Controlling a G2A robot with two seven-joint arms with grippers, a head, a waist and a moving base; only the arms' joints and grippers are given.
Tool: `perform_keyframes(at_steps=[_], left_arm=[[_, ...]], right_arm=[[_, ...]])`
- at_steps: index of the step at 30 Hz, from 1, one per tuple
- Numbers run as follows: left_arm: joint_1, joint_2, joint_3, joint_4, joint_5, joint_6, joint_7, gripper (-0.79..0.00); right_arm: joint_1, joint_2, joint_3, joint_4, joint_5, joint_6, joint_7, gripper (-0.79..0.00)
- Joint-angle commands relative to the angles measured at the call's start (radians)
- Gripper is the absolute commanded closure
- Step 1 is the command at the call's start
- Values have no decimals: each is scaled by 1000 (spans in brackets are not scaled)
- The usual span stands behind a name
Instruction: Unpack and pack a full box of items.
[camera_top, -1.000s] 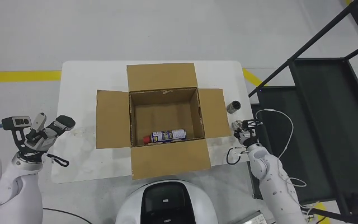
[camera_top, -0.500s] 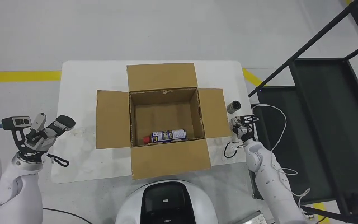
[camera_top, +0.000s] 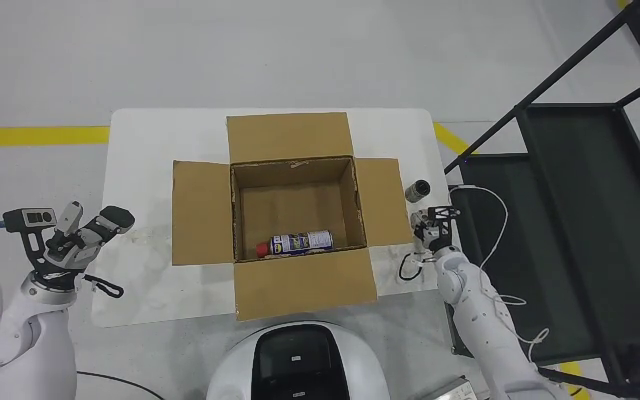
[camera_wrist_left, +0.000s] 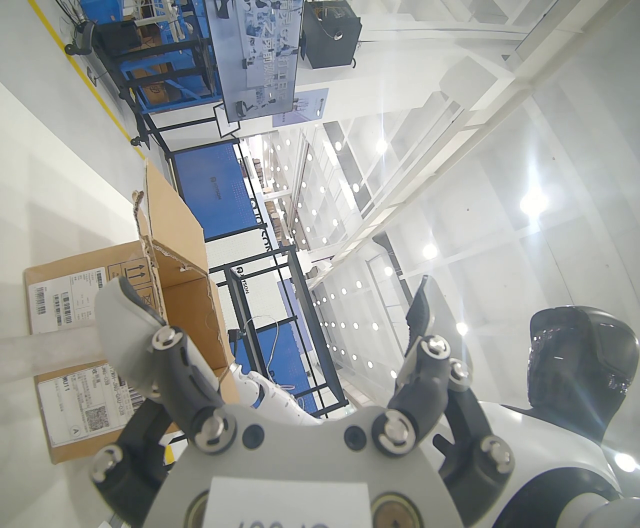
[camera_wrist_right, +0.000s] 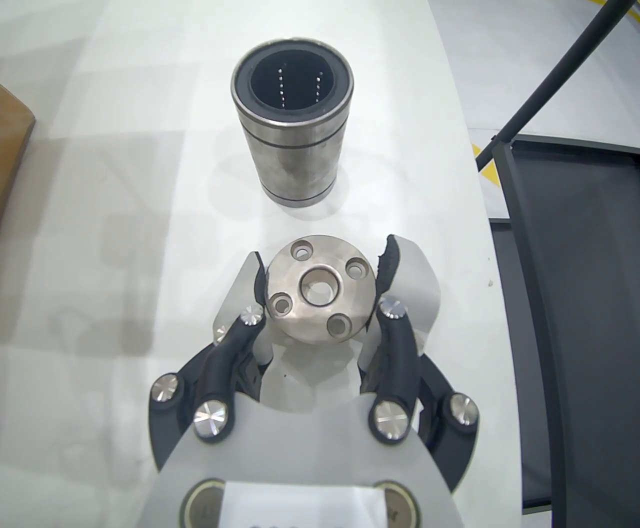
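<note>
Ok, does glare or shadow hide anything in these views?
Left wrist view: ceiling lamps flare and streak behind the open left gripper. Right wrist view: soft shadows around the cylinder and the flange in the right gripper; the table edge bows from lens distortion. Top view: the box interior is shaded, yet the spray can shows plainly.

We see a white table (camera_top: 150, 140) on a pale grey floor (camera_top: 300, 50) crossed by 1 yellow stripe (camera_top: 50, 134), with a dark metal rack (camera_top: 580, 135) just beside it. Overhead, we see bright round lamps (camera_wrist_left: 532, 202) in a white gridded ceiling (camera_wrist_left: 500, 75), with blue partitions (camera_wrist_left: 210, 185) and a hanging screen (camera_wrist_left: 255, 55) beyond
</note>
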Motion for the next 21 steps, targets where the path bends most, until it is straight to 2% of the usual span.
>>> perform_keyframes(at_steps=[1,9,21], left_arm=[[0,0,0,0,0,0,0,-785],[0,0,0,0,0,0,0,-785],[0,0,0,0,0,0,0,-785]], right_arm=[[-6,1,1,-4,3,-3,-4,-785],[-98,6,48,-111,122,-68,-34,-785],[-380,15,179,-608,273,3,16,-785]])
